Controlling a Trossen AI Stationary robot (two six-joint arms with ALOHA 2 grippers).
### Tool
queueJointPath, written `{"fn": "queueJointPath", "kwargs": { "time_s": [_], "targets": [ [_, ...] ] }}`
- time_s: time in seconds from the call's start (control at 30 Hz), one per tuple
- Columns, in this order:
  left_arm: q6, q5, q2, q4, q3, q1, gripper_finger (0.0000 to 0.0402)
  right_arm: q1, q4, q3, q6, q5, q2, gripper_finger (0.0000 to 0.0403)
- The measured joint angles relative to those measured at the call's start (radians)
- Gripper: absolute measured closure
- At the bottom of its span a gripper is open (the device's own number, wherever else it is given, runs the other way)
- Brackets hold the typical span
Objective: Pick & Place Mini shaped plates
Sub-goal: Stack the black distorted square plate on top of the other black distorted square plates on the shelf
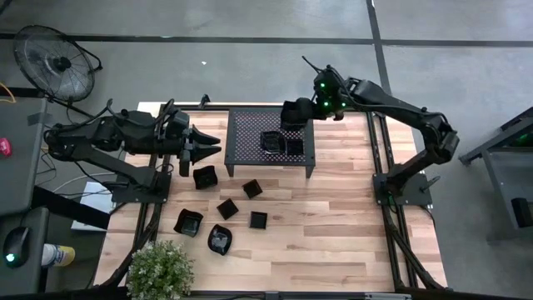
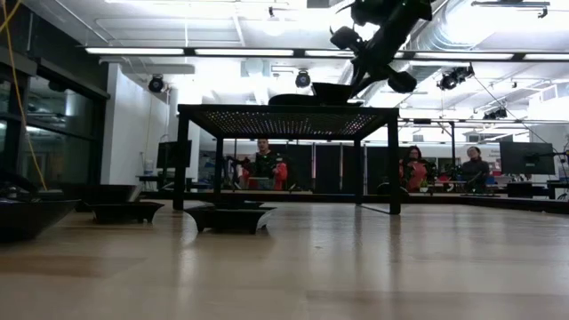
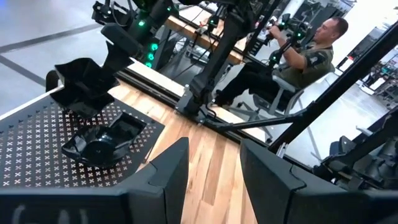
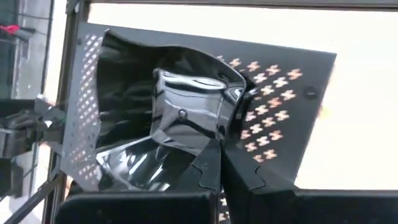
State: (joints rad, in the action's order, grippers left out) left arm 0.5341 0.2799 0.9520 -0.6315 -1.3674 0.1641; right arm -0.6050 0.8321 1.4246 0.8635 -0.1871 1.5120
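Glossy black plate (image 4: pixel 186 118) fills right wrist view, pinched by its rim between right gripper (image 1: pixel 301 112) fingers, held just above far right corner of black perforated metal rack (image 1: pixel 246 142). Two more black mini plates (image 1: pixel 281 143) sit on rack top. Left gripper (image 1: pixel 204 143) hovers left of rack, fingers apart, holding nothing. Six loose black mini plates (image 1: pixel 218 208) scattered on light wooden table (image 1: pixel 333 225), near-left of rack. Green potted plant (image 1: pixel 158 271) at near-left table corner.
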Motion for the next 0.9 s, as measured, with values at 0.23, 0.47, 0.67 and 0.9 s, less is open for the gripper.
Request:
{"fn": "queueJointPath", "kwargs": {
  "time_s": [0.23, 0.47, 0.67, 0.9],
  "targets": [
    [0.001, -0.003, 0.0, -0.002, 0.0, 0.0, 0.0259, -0.012, -0.01, 0.0, -0.027, -0.007, 0.022, 0.0403],
    [0.005, -0.017, 0.0, -0.005, 0.0, 0.0, 0.0259, -0.012, -0.013, 0.0, -0.072, -0.024, 0.06, 0.0403],
    [0.013, -0.021, 0.0, -0.007, 0.0, 0.0, 0.0259, -0.011, -0.006, 0.0, -0.129, -0.049, 0.06, 0.0402],
    [0.02, -0.021, 0.0, -0.007, 0.0, 0.0, 0.0259, -0.012, -0.006, 0.0, -0.139, -0.023, 0.059, 0.036]
  ]
}}
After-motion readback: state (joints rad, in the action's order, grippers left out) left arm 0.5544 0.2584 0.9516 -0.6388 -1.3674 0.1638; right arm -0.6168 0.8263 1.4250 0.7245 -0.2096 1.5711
